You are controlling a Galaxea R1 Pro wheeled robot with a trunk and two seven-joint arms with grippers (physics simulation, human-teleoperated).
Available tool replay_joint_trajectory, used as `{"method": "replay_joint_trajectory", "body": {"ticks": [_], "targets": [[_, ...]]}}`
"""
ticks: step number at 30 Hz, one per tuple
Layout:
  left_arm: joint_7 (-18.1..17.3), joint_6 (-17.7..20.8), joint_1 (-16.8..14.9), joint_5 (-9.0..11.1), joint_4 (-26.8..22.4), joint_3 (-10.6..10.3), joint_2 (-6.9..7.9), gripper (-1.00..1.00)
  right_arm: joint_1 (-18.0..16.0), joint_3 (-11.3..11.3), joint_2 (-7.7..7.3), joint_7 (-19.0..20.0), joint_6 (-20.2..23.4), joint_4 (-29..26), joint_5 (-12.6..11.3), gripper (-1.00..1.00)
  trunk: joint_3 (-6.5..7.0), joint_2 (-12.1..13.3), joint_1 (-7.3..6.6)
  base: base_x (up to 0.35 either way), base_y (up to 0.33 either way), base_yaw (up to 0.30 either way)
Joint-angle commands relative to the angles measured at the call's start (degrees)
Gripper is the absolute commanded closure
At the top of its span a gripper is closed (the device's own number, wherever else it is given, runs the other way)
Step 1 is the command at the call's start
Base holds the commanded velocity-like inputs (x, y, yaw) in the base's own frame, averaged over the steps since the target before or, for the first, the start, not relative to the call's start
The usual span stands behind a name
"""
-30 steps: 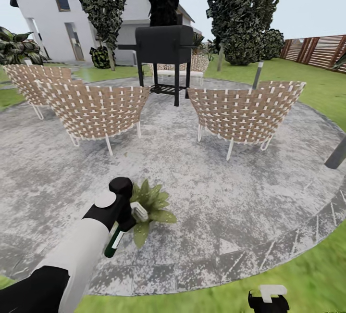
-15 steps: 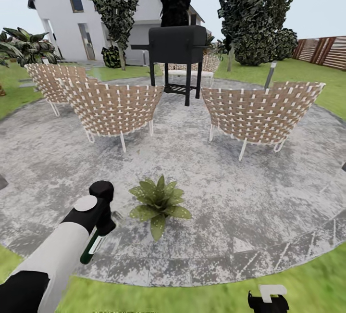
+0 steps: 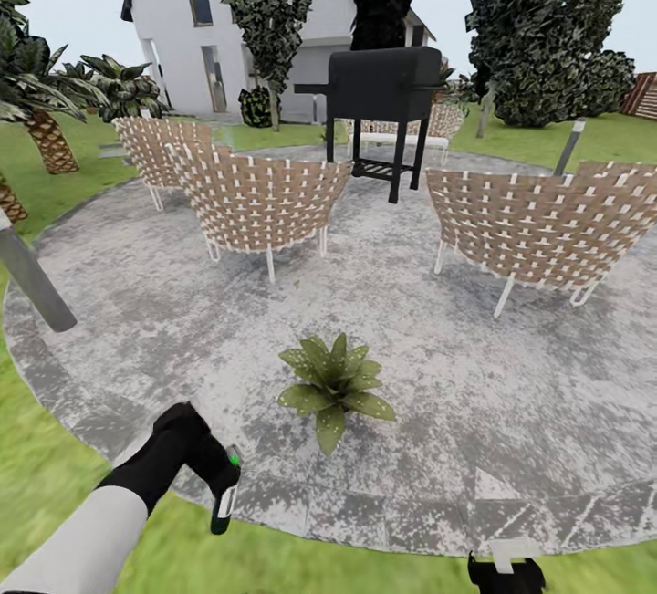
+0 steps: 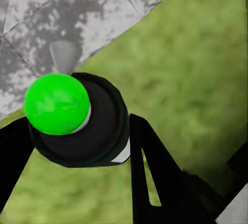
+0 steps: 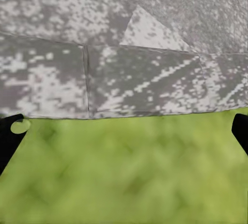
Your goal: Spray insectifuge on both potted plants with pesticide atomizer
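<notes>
Fingers (image 4: 147,167) of our left gripper (image 4: 77,146) are clamped on the atomizer (image 4: 77,118), one black prong each side of its dark body; in the left wrist view we're looking straight down at a bright green end of it, with grass and the patio (image 4: 46,22) edge below. From the head view the atomizer (image 3: 224,503) hangs off the left gripper (image 3: 212,471) low over the patio rim, and it looks like the bottle is held roughly upright; we honestly can't tell which way the nozzle faces.

Our right gripper (image 5: 124,126) has its fingertips spread wide at the frame edges with nothing between them; it hangs over the grass-to-stone border.

Moving out: one plant (image 3: 335,384) sits on the patio near the hand but not under it. We can see just that one on the patio from here.

What could go wrong, as we see it: if we squeeze now, spray probably lands on stone or lawn, not leaves; with the nozzle direction unclear, we might even spray back at the arm. A tilted bottle could also slip in the grip. Partial coverage is the other trap; far-side leaves are easy to miss from one angle, and the second plant needs a hunt first.
</notes>
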Motion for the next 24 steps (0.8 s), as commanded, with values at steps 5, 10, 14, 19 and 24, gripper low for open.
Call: {"method": "replay_joint_trajectory", "body": {"ticks": [5, 10, 14, 19, 24], "targets": [[11.21, -22.97, 6.46, 11.16, 4.68, 0.45, 1.99, 1.0, -0.01, 0.95, 0.12, 0.1, -0.19, -0.26, -0.27, -1.0, -0.09, -0.02, -0.02, 0.0, 0.0, 0.042], [16.77, -41.04, 6.94, 12.16, 17.81, 11.26, 3.49, 1.0, -0.01, 0.92, 0.2, 0.12, -0.27, -0.33, -0.29, -1.0, -0.09, -0.02, -0.02, 0.0, 0.0, 0.001], [18.02, -43.14, 7.03, 12.35, 20.04, 12.34, 4.42, 1.0, -0.01, 0.89, 0.18, 5.07, -0.37, -0.33, -0.35, -1.0, -0.09, -0.02, -0.02, 0.0, 0.0, 0.0], [18.02, -43.14, 7.03, 12.38, 20.01, 12.34, 4.4, 1.0, -0.01, 0.92, 0.24, 5.14, -0.37, -0.33, -0.36, -1.0, -0.09, -0.02, -0.02, 0.0, 0.0, 0.0], [18.05, -43.14, 7.03, 12.38, 19.94, 12.34, 4.33, 1.0, -0.01, 0.92, 0.26, 5.2, -0.3, -0.33, -0.36, -1.0, -0.09, -0.02, -0.02, 0.0, 0.0, 0.0]]}}
